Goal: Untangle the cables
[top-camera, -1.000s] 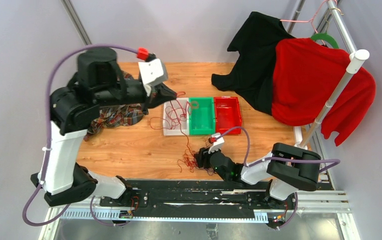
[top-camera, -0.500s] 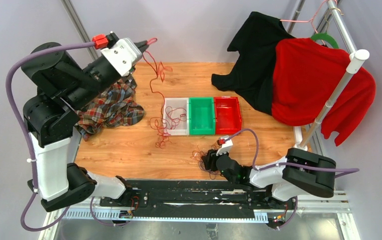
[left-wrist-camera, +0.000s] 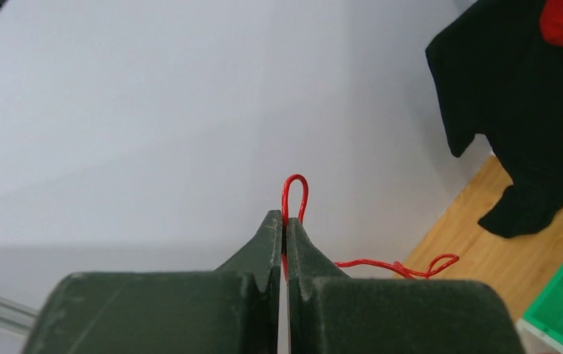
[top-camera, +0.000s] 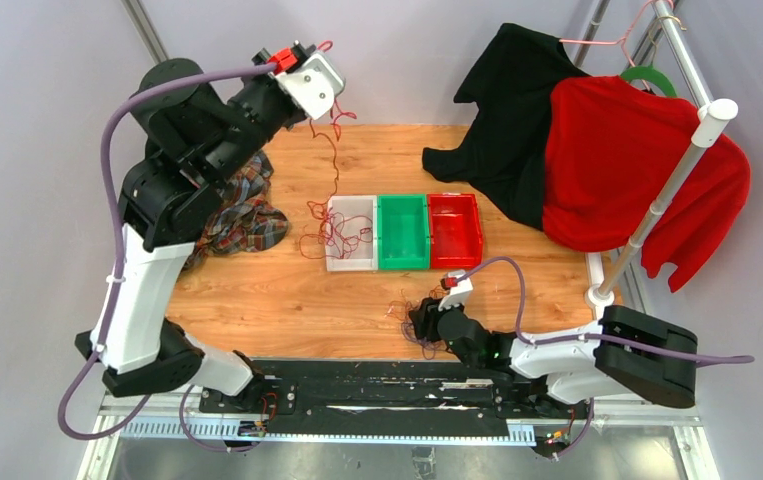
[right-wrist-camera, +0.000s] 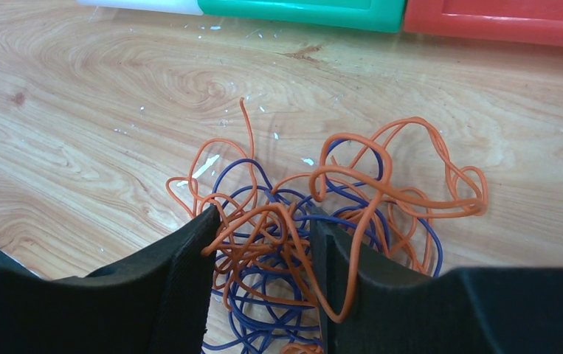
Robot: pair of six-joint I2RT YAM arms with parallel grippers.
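Observation:
My left gripper point(top-camera: 323, 50) is raised high over the table's far edge, shut on a loop of the red cable point(left-wrist-camera: 295, 193). In the left wrist view its fingertips point(left-wrist-camera: 272, 225) pinch that strand. The red cable point(top-camera: 335, 150) hangs down to a loose heap in and beside the white bin point(top-camera: 350, 264). Near the front edge, my right gripper point(top-camera: 420, 322) is part open around a tangle of orange and purple cables point(right-wrist-camera: 381, 184) lying on the wood. Its jaws point(right-wrist-camera: 262, 230) stand fairly wide, and strands press against both inner faces.
White, green point(top-camera: 403, 262) and red point(top-camera: 455, 248) bins stand in a row mid-table. A plaid cloth point(top-camera: 242, 215) lies at the left under the left arm. A black garment point(top-camera: 507, 110) and a red one point(top-camera: 627, 170) hang from a rack point(top-camera: 672, 180) at the right.
The left arm has swung up and back, pulling the red cable away from the front tangle towards the white bin. The right gripper shifted slightly rightward over its tangle.

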